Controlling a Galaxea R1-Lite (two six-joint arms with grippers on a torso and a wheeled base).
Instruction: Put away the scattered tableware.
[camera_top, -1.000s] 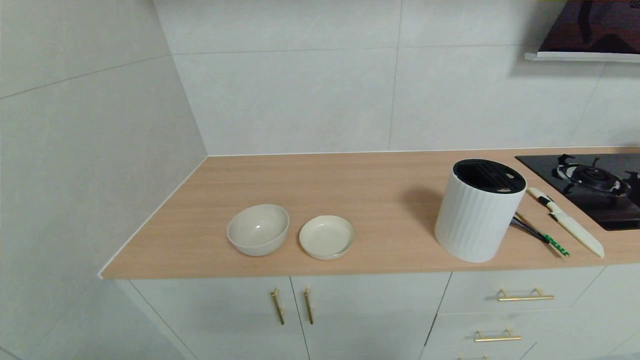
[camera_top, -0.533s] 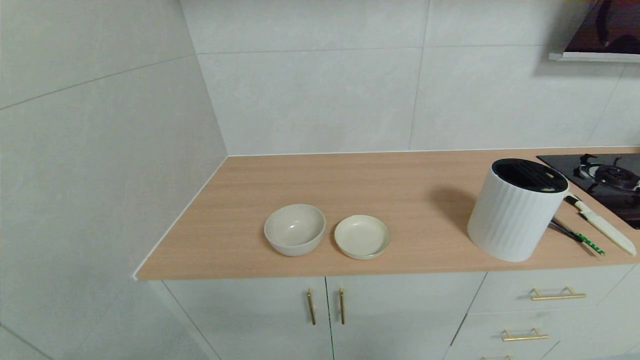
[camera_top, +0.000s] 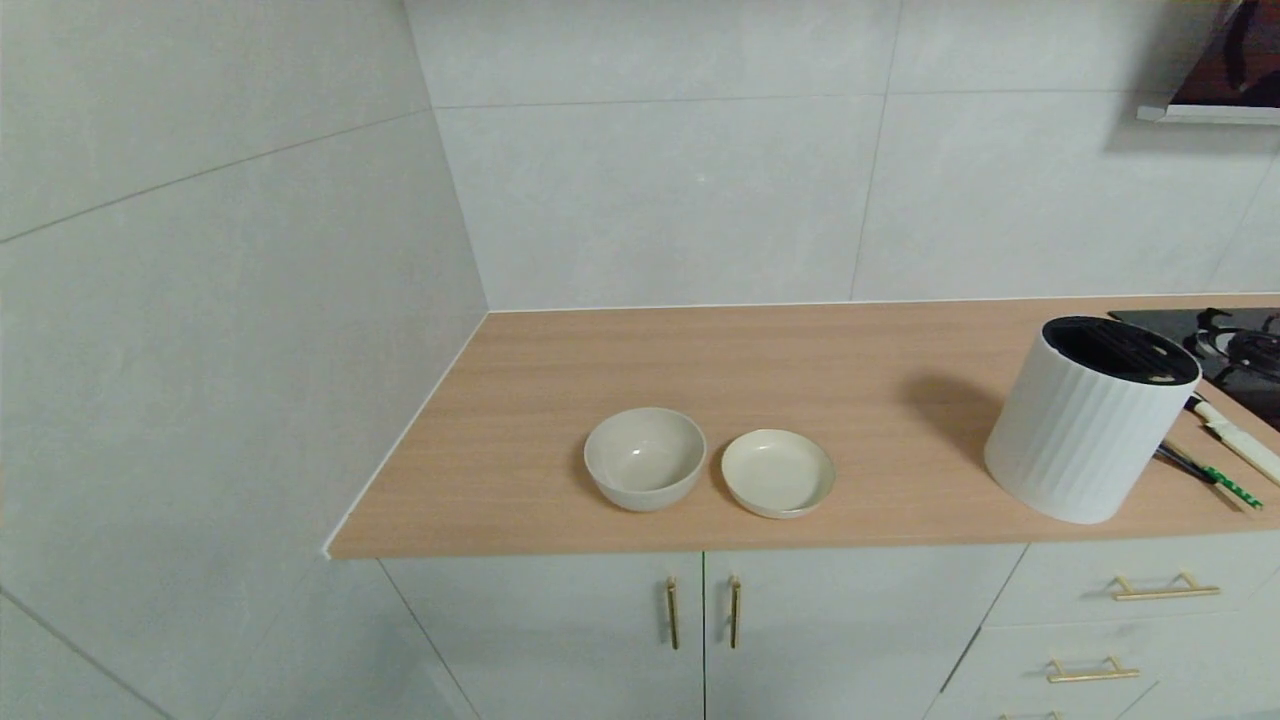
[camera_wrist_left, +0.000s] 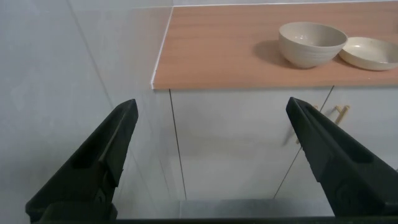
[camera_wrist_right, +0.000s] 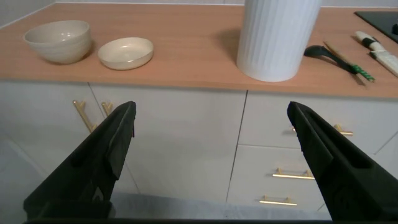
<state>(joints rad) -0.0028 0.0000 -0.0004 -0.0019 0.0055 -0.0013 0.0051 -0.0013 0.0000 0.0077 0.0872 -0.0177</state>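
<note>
1. left end effector (camera_wrist_left: 214, 163): jaws spread wide, nothing between them; sits out in front of the cabinet doors (camera_top: 620, 640), off the worktop (camera_top: 800, 360), touching nothing
2. right end effector (camera_wrist_right: 214, 163): also wide open and empty; out in front of the drawers (camera_top: 1120, 620), clear of the worktop's front edge
3. bowl (camera_top: 645, 458): pale, upright, empty; on the worktop near the front edge, above the cabinet doors
4. plate (camera_top: 778, 472): shallow, cream, empty; just beside the bowl at its 3 o'clock; narrow gap between the rims
5. holder (camera_top: 1090, 435): white, ribbed, black slotted top; upright at the plate's 3 o'clock, well apart from it
6. utensils lie flat on the worktop at the holder's 3 o'clock: black ladle (camera_wrist_right: 329, 55) nearest, one end partly hidden behind the holder; chopsticks (camera_top: 1232, 487) with green-patterned ends just beside it; pale knife (camera_top: 1240, 440) farthest out, toward 2 o'clock
7. gas hob (camera_top: 1240, 350) at the holder's 1 o'clock, set into the worktop; range hood (camera_top: 1215, 60) on the wall above it
</note>
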